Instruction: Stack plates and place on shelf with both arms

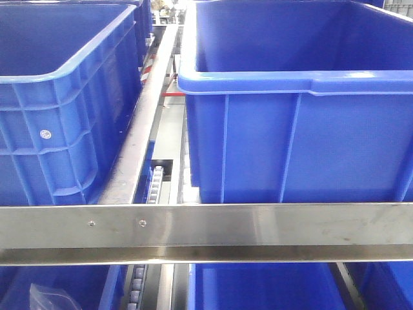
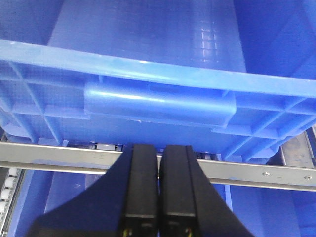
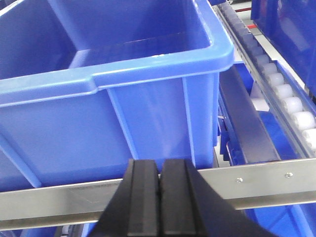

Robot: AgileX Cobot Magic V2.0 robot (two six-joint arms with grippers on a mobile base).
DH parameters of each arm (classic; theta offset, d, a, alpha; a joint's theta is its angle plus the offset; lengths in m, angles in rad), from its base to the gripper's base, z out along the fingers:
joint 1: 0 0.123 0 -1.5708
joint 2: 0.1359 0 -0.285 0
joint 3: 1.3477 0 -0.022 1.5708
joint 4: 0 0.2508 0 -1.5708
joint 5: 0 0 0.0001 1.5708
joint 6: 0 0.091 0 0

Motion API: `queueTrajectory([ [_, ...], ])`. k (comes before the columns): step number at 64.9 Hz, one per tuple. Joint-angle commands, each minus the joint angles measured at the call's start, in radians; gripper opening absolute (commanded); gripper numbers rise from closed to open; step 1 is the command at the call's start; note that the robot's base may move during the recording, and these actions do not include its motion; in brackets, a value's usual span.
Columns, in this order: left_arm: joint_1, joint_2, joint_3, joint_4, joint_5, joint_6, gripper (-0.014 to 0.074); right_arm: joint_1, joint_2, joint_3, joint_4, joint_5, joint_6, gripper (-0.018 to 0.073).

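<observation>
A roller-track shelf (image 1: 206, 234) of bare steel rails fills the front view, carrying deep blue plastic crates: one large crate (image 1: 297, 129) at centre-right, another crate (image 1: 64, 110) to the left, with more blue bins on the level below. No plates show in any of the three views, so I cannot tell where they lie.

The left gripper (image 2: 159, 197) hangs in front of a crate's moulded handle (image 2: 158, 101), its black fingers pressed together with nothing between them. The right gripper (image 3: 160, 205) is likewise closed and empty, facing the corner of a crate (image 3: 113, 94) beside a line of white rollers (image 3: 284, 94).

The step in hand looks like the very start: finding the plates. To do it well, both arms should probably draw back from the rail (the fingertips sit near it in both wrist views) before turning, so nothing catches the crate rims. The fingers would need to open before any approach to a glossy, low-rimmed dish.
</observation>
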Motion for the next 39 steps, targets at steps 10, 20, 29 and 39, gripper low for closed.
queueTrajectory([
  [10,0.003,0.004,-0.03,0.0,-0.078,-0.01,0.009,-0.005,-0.019,0.0,-0.016,-0.094,-0.001,0.0023],
  [20,0.003,0.004,-0.03,0.0,-0.078,-0.01,0.009,-0.005,-0.019,0.0,-0.016,-0.094,-0.001,0.0023],
  [29,0.003,0.004,-0.03,0.0,-0.078,-0.01,0.009,-0.005,-0.019,0.0,-0.016,-0.094,-0.001,0.0023],
  [39,0.003,0.004,-0.03,0.0,-0.078,-0.01,0.009,-0.005,-0.019,0.0,-0.016,-0.094,-0.001,0.0023],
])
